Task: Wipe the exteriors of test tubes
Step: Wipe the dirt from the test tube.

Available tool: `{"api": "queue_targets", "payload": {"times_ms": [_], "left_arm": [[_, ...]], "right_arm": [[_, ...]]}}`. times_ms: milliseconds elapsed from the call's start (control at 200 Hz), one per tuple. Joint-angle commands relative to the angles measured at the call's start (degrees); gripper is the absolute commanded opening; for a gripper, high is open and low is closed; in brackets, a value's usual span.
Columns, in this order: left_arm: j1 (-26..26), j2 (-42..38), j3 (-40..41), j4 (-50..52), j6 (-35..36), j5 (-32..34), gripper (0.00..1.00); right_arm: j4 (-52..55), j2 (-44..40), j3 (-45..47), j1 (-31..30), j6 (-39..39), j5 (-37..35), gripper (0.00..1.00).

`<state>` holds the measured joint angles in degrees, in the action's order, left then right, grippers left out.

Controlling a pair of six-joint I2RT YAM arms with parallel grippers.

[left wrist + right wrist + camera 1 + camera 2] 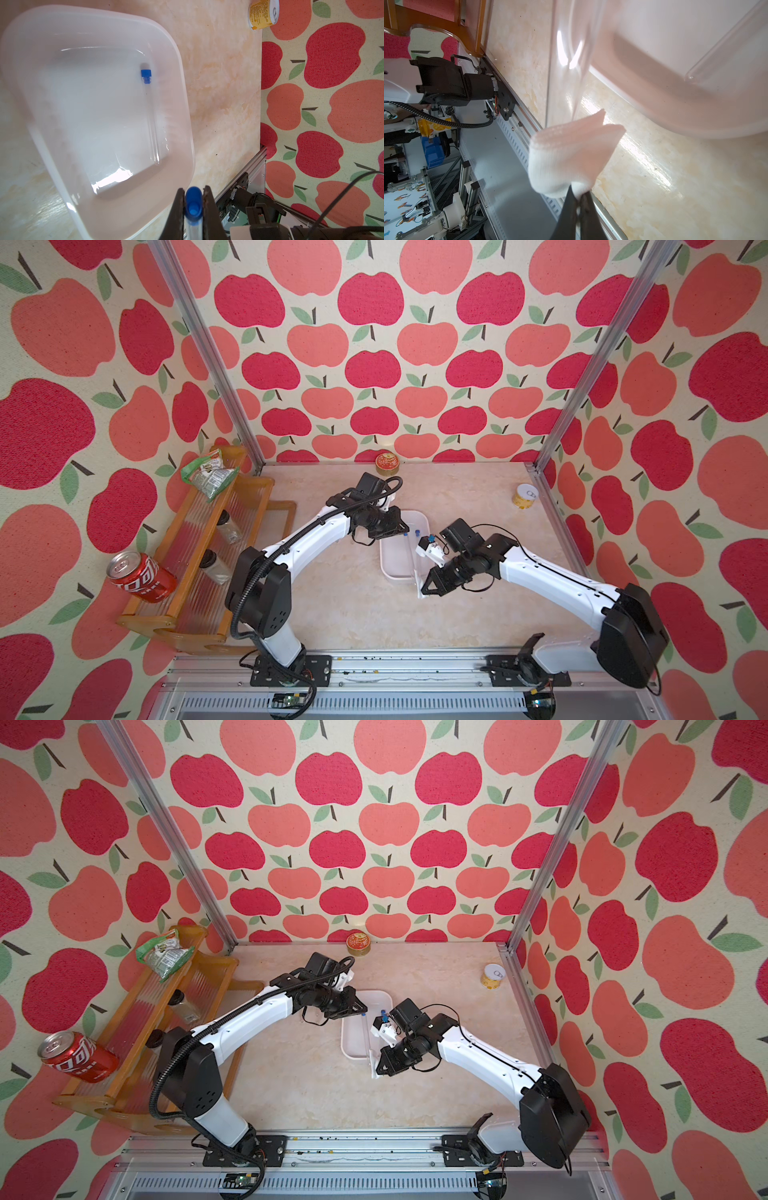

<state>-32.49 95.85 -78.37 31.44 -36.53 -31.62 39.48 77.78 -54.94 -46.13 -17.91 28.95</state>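
My left gripper [193, 190] clamped one test tube [193, 228] by its cap. Its length ran toward my right gripper [579, 193], clenched on the cloth [571, 153], seemingly at the tube's tip. Another tube [150, 116] lay in the tray [184, 108].

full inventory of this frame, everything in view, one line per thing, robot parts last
tub: 1, translucent white, table centre
test tubes: 2 seen, clear with blue caps; held tube gripped near its cap, loose tube lying in the tub
cloth: 1, white, folded, pinched, next to the held tube
round tin: 1, red and gold, by the back wall
can: 1, yellow, back right of table
rack: 1, wooden, left side
cola can: 1, red, rack's near end
jars: 2, clear with dark lids, on rack
packet: 1, green, rack's far end
left hand: black fingers, shut on held tube
right hand: black fingers, shut on cloth
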Motion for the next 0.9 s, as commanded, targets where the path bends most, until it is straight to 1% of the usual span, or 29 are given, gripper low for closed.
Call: {"api": "queue_targets", "payload": {"times_ms": [0, 150, 390, 590, 745, 895], "left_arm": [[0.2, 1.0, -1.5, 0.7, 1.0, -1.1, 0.05], [0.0, 0.8, -1.2, 0.4, 0.7, -1.1, 0.05], [-0.2, 0.8, -1.3, 0.6, 0.6, -1.3, 0.05], [-0.3, -0.1, -1.1, 1.1, 0.8, -0.9, 0.05], [-0.3, -0.1, -1.3, 1.5, 1.0, -0.9, 0.05], [-0.1, 0.2, -2.3, 2.1, 1.1, -0.5, 0.05]], "right_arm": [[-0.1, -0.8, -0.5, 0.1, -0.1, -1.0, 0.00], [1.4, 1.6, -3.9, 1.3, 1.5, -1.6, 0.00], [3.5, 6.8, -11.7, 3.9, 4.4, -2.1, 0.00], [5.3, 9.8, -16.8, 6.0, 6.1, -3.8, 0.00], [6.5, 10.1, -18.4, 6.3, 6.8, -5.0, 0.00], [7.0, 8.5, -16.6, 5.7, 6.6, -5.1, 0.00]]}}
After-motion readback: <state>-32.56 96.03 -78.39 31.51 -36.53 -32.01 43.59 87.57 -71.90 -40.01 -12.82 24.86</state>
